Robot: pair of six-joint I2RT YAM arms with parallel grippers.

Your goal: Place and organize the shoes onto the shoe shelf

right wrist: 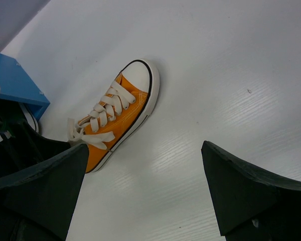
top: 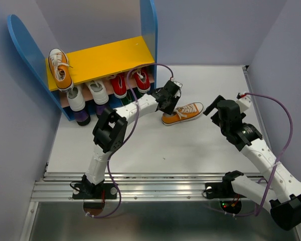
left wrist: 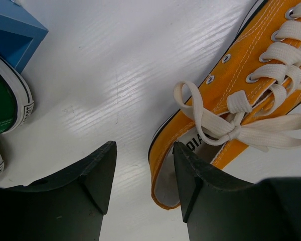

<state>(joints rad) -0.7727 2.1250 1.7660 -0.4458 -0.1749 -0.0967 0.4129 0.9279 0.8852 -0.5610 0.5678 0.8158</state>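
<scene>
One orange shoe (top: 183, 113) lies on its sole on the white table, right of the shoe shelf (top: 110, 57). My left gripper (top: 166, 106) is open at its heel. In the left wrist view the orange heel collar (left wrist: 163, 170) stands between the jaws (left wrist: 144, 150), with the right finger (left wrist: 200, 186) inside the shoe's opening. A second orange shoe (top: 60, 68) sits on the yellow top board at the left. Two red shoes (top: 130, 82) and two white-toed shoes (top: 87, 94) fill the lower board. My right gripper (top: 210, 106) is open and empty, right of the loose shoe (right wrist: 120, 118).
The shelf's right blue panel (top: 149, 30) stands close behind my left gripper, and its foot shows in the left wrist view (left wrist: 15, 30) beside a green shoe (left wrist: 2, 105). Grey walls enclose the table on the left, back and right. A metal rail (top: 155, 188) runs along the near edge.
</scene>
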